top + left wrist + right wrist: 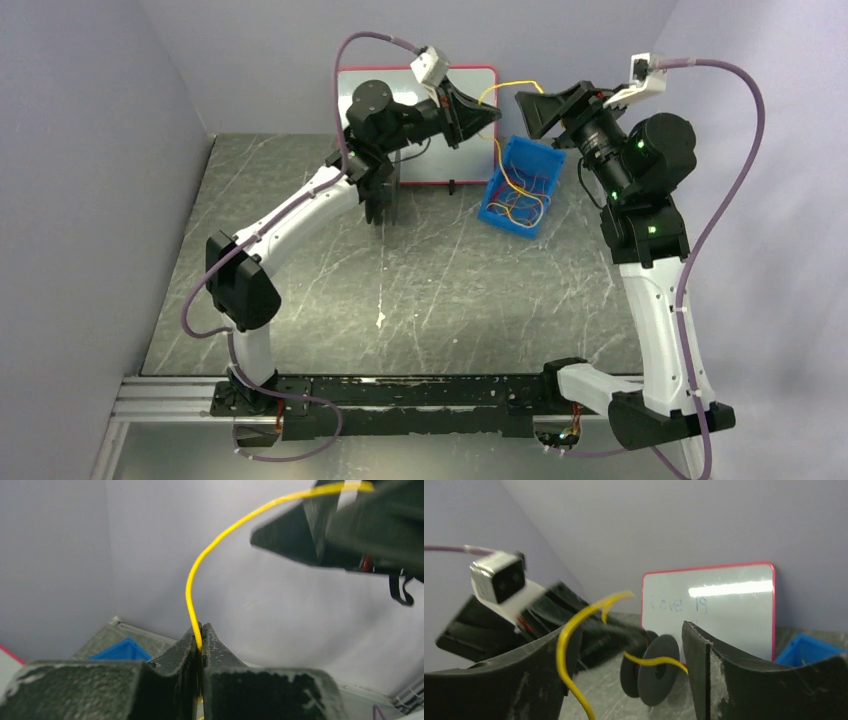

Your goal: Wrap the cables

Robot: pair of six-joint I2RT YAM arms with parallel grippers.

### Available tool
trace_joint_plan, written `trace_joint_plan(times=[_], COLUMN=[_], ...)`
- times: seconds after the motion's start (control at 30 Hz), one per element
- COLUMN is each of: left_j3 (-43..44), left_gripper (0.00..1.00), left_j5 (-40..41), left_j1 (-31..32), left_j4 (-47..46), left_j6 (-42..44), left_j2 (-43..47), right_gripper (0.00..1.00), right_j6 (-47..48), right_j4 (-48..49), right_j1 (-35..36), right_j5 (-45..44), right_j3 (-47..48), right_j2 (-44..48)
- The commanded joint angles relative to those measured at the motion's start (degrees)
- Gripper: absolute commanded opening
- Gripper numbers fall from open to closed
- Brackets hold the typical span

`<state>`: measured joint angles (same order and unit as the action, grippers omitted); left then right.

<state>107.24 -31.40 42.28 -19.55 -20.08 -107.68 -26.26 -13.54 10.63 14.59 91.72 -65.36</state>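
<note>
A yellow cable (210,545) rises from between the pressed-together fingers of my left gripper (201,639), which is shut on it, and arcs up toward the right gripper's black fingers (345,525). From above, my left gripper (492,114) and right gripper (526,106) nearly meet tip to tip above the table's far edge, the cable (505,88) bridging them. My right gripper (629,645) is open, and the yellow cable (565,645) loops loose between its fingers. More yellow and red-orange cables (520,205) lie coiled in a blue bin (541,157).
A black two-disc spool (659,672) stands on the table beyond the right fingers, a strand of yellow cable running across it. A red-framed whiteboard (410,85) leans on the back wall. The mauve arm hoses (745,150) loop at both sides.
</note>
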Motion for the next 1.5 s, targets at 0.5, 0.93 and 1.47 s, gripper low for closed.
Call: trace_joint_plan(times=[0.5,0.93,1.47], left_j3=[7.3,10.67,11.85], left_gripper=[0.07,0.07,0.07], left_j5=[-5.45,-1.79,3.34], left_j1=[-12.46,-12.93,-13.28], left_j4=[9.78,17.94,24.7], left_j6=[-1.55,1.68,2.33], left_j2=[4.71,6.19,8.76], right_gripper=[0.97,0.97,0.94], right_j6=[1.43,-2.22,4.53], right_j4=[-5.04,14.75,36.08], right_j1=[0.14,0.36,7.21], right_j5=[-5.05,-11.23,-24.08], right_j3=[-33.03,-51.33,-51.09], right_j2=[15.57,5.88,-9.23])
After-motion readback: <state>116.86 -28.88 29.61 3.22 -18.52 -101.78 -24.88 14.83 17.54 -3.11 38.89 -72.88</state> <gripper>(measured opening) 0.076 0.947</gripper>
